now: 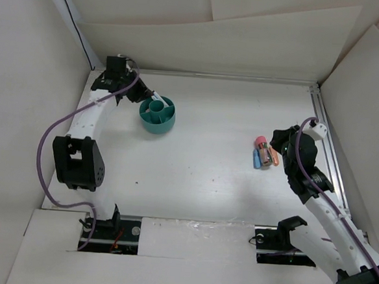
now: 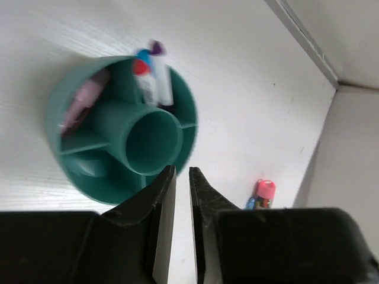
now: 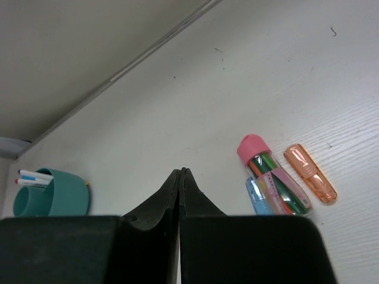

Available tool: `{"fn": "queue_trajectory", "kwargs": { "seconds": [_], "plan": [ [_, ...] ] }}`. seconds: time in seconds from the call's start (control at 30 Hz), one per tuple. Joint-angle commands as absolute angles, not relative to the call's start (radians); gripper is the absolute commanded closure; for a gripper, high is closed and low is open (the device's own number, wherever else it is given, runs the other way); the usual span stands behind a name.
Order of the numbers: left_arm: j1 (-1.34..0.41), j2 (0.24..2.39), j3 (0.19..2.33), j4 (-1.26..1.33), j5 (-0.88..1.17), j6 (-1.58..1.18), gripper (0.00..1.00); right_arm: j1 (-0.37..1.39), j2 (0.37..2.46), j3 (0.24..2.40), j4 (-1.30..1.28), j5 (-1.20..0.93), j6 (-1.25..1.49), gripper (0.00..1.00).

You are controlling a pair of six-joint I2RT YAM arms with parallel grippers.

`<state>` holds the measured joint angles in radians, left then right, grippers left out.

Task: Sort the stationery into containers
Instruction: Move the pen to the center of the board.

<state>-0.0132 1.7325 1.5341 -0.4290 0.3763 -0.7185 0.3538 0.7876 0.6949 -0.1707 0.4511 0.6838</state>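
Observation:
The teal organiser bowl stands at the back left. In the left wrist view it holds white pens with coloured tips in one compartment and a pink stick in another. My left gripper hovers over the bowl's near rim, narrowly open and empty. At the right lie a pink-capped clear tube of pens, a blue stick and an orange stick. My right gripper is shut and empty, just right of them above the table.
White walls enclose the table on the left, back and right. A metal rail runs along the right edge beside the loose stationery. Bare table lies between the bowl and the right-hand items.

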Motion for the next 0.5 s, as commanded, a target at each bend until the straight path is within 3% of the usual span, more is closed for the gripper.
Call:
{"fn": "queue_trajectory", "kwargs": {
  "seconds": [0.0,0.2,0.33,0.37,0.47],
  "plan": [
    [-0.212,1.567,1.542,-0.41,0.238,-0.606,0.88,0.348,0.817,0.715,-0.126,0.485,0.68,1.0],
    [-0.653,1.572,1.511,-0.374,-0.092,-0.554,0.86,0.339,0.911,0.739,-0.208,0.583,0.719,0.99],
    [-0.857,1.679,1.419,-0.227,-0.089,-0.618,0.86,0.33,0.966,0.748,-0.256,0.603,0.744,0.8],
    [-0.877,1.713,1.419,-0.177,-0.071,-0.636,0.86,0.33,0.966,0.749,-0.267,0.603,0.744,0.7],
    [-0.951,1.85,1.48,-0.176,-0.057,-0.663,0.86,0.305,0.966,0.758,-0.279,0.614,0.753,0.6]
  ]
}}
